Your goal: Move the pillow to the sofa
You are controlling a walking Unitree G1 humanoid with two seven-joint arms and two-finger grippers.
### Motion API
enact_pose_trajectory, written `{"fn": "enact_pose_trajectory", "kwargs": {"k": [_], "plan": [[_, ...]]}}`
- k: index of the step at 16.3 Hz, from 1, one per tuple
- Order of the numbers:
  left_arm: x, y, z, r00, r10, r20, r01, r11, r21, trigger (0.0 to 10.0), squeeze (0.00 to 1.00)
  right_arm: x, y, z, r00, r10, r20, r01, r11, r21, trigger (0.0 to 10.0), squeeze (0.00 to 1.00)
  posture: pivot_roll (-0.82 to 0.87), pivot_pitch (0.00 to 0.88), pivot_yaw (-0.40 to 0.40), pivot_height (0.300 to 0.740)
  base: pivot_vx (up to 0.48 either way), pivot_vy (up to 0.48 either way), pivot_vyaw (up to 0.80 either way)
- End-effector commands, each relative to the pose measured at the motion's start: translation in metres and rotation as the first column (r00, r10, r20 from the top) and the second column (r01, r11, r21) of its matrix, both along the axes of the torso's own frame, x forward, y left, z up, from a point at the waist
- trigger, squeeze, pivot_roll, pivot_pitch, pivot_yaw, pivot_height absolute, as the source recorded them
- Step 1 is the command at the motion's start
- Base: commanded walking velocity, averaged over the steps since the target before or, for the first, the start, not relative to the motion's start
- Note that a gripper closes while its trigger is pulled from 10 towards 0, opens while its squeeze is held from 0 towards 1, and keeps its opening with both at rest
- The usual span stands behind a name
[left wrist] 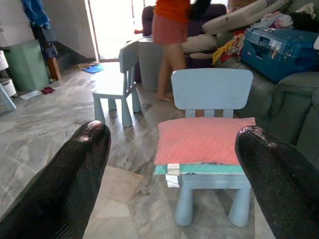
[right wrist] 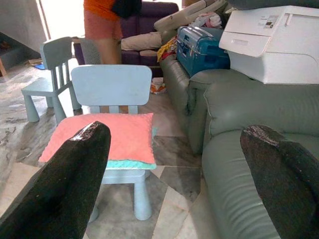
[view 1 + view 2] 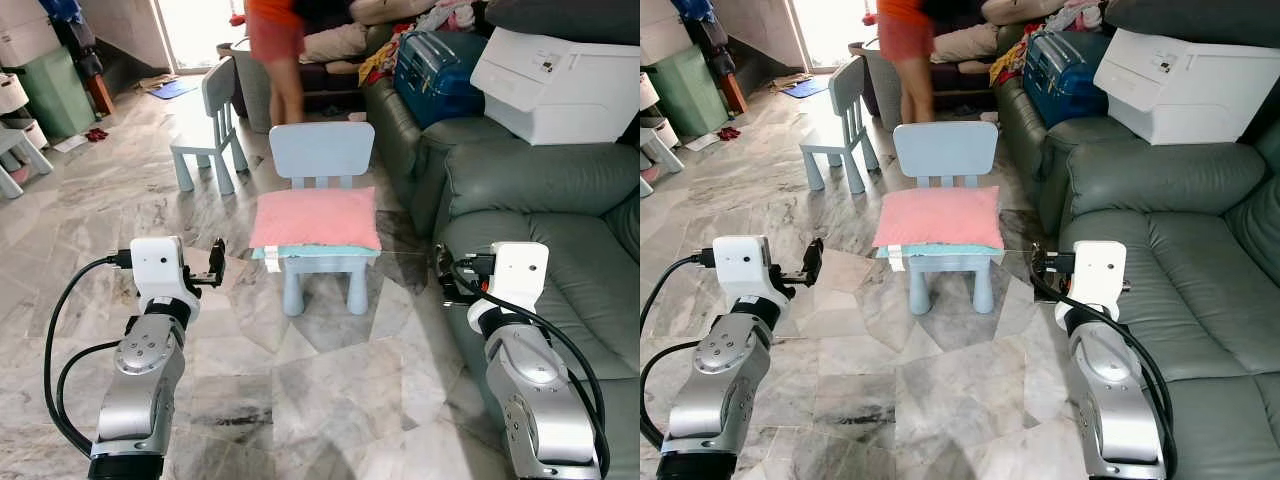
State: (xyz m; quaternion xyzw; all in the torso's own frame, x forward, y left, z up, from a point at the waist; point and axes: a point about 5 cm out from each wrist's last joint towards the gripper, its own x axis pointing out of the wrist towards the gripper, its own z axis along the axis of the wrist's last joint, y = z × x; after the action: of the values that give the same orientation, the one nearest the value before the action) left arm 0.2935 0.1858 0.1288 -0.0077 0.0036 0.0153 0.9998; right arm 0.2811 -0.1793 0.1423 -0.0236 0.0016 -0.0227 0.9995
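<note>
Pillow (image 3: 315, 218) lies on the small blue chair (image 3: 322, 155), untouched, so the whole move to the sofa (image 3: 560, 240) is left. Left gripper (image 1: 169, 164) and right gripper (image 2: 174, 164) are spread wide, apparently well short of it.

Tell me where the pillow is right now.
The pink pillow lies flat on the seat of the nearer light-blue child's chair, straight ahead in the head views, with the grey-green sofa on its right.

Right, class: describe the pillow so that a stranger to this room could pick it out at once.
Find the grey-green sofa on the right, then the nearer of two pale blue child's chairs on the marble floor beside it. The pillow lies flat on its seat: pink on top, teal underneath.
</note>
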Motion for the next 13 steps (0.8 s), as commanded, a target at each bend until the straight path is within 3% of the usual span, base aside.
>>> {"fn": "enact_pose_trajectory", "kwargs": {"k": [1,13], "plan": [[0.0004,0.0002,-0.0004,1.0,-0.003,-0.001,0.003,1.0,0.006,10.0,0.0,0.0019,0.0017,0.0048,1.0,0.005,0.015,-0.005,1.0,-0.004,10.0,0.0,-0.09,0.0,0.06,0.74,0.0,0.0,0.0],[0.0006,-0.0032,-0.0015,1.0,0.013,0.003,-0.013,1.0,0.023,10.0,0.0,0.0082,0.0095,0.0038,0.998,0.055,0.03,-0.055,0.998,0.017,10.0,0.0,-0.08,0.0,0.056,0.74,0.0,0.0,0.0]]}}
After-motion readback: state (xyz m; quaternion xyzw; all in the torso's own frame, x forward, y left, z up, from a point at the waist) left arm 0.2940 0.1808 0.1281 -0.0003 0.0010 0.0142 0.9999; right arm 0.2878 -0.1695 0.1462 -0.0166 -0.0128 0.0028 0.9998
